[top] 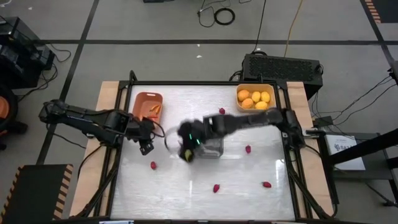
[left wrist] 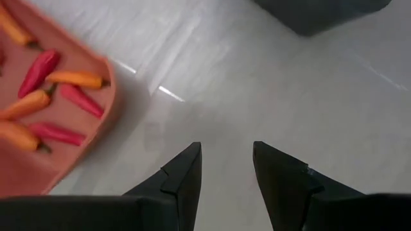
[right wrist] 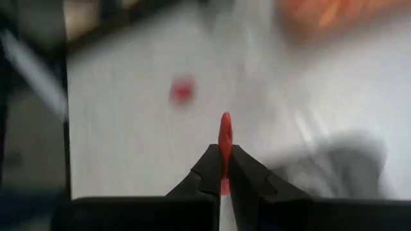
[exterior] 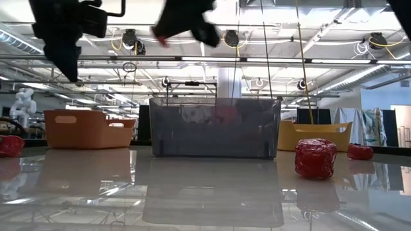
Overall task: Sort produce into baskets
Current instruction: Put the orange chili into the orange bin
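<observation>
While your right gripper (right wrist: 223,168) hangs above the middle of the desk (top: 249,180), just at the near-left corner of the grey translucent basket (exterior: 215,127), its fingers are pinched tight on a thin red piece (right wrist: 224,138) that sticks out past the tips. You cannot tell from the blurred wrist view exactly what kind of piece it is.

Your left gripper (left wrist: 226,168) sits over the left part of the desk, just beside the terracotta basket (top: 147,104). Its fingers stand partly apart with nothing between them, only bare desk surface below.

You can see orange and red carrot-like sticks (left wrist: 76,79) lying inside the terracotta basket at the far-left corner. The yellow basket (top: 255,97) at the far-right corner holds several yellow-orange fruits (top: 256,96).

Loose red berries lie scattered on the desk: one (top: 222,112) beyond the grey basket, one (top: 248,149) to its right, one (top: 153,165) toward the near left, one (top: 216,188) near the front centre and one (top: 267,185) toward the near right. From the low view, a red wrapped-looking piece (exterior: 315,158) rests on the desk in front of the yellow basket.
</observation>
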You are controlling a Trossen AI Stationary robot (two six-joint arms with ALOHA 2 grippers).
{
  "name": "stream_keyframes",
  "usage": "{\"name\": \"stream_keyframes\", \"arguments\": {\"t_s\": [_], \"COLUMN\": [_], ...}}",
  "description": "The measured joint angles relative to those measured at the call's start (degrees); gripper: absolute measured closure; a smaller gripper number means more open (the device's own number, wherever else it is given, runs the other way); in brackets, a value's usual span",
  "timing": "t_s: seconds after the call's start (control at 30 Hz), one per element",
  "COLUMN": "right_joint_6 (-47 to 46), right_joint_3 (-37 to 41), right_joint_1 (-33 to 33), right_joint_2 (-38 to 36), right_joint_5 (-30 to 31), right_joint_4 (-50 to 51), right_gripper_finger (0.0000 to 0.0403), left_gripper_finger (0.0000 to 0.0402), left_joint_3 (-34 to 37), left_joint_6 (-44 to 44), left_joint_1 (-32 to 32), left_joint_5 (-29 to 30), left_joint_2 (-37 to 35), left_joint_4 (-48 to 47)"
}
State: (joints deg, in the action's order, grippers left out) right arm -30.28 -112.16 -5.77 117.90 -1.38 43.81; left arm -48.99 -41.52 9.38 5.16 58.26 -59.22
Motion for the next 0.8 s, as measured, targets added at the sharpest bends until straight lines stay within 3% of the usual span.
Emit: {"name": "stream_keyframes", "arguments": {"t_s": [0.2, 0.43, 0.8], "right_joint_6": [2.75, -2.84, -8.22], "right_joint_3": [-0.07, -0.06, 0.04], "right_joint_1": [9.45, 15.43, 18.34], "right_joint_2": [4.04, 12.84, 22.78], "right_joint_5": [-0.17, -4.75, -3.87], "right_joint_4": [-18.55, -42.36, -56.88], "right_gripper_finger": [0.0392, 0.0392, 0.0392], "left_gripper_finger": [0.0254, 0.0254, 0.0254], "left_joint_3": [0.0, 0.0, 0.0], "left_joint_6": [-8.91, -22.82, -42.47], "left_joint_1": [6.84, 16.34, 26.76], "left_joint_5": [1.65, 4.34, 8.01], "left_joint_2": [0.01, 0.0, 0.06], "left_joint_4": [-3.22, -6.1, -5.73]}}
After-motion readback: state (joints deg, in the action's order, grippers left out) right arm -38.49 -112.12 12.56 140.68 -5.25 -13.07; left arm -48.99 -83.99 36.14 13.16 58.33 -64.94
